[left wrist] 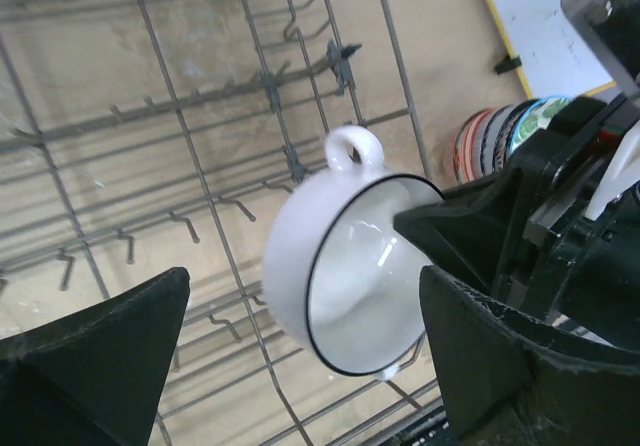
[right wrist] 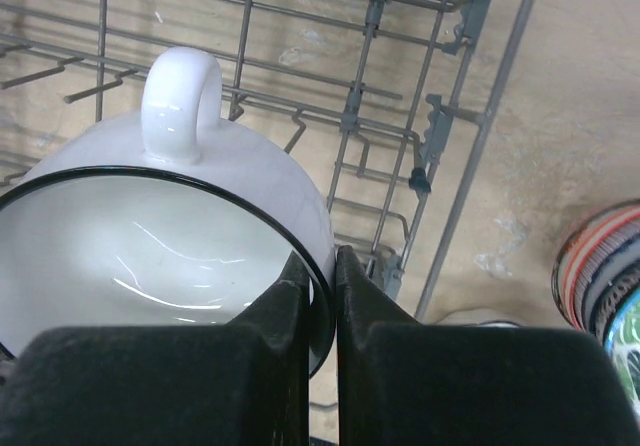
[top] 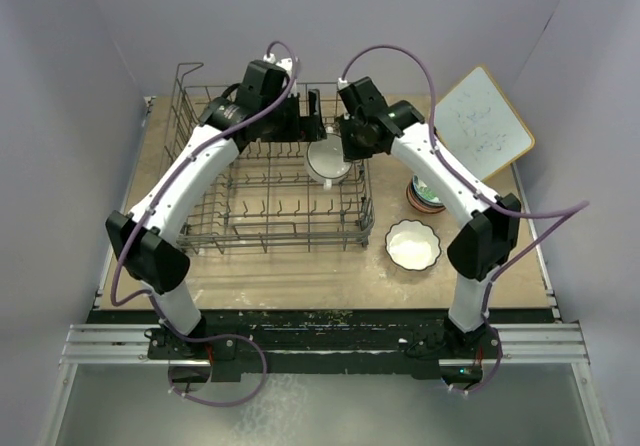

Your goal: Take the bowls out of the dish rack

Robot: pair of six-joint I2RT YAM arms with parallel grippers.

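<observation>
White ceramic with a thin black rim: one handled bowl (right wrist: 170, 216) hung tilted over the right end of the single dark wire dish rack (top: 260, 216). One loop handle showed plainly on its rim. Your right gripper (right wrist: 320, 306) was clenched on that rim, with one finger inside the bowl and one outside. Your left gripper (left wrist: 303, 306) was released, its two fingers spread wide to either side of the same bowl. Whether either finger touched the bowl could not be told.

Two further groups of bowls stood on the tan table (top: 300, 276), to the right of the rack:
- One plain white scalloped bowl (top: 413, 244) stood alone near the rack's front right corner.
- One stack of patterned bowls (left wrist: 490, 136) stood behind it, with rims in red-orange, grey and blue-green. Your right arm partly hid the stack, so the bowls in it could not be counted.

One white board (top: 485, 121) with a yellow edge leaned at the far right. It bore faint marks too small to read.
</observation>
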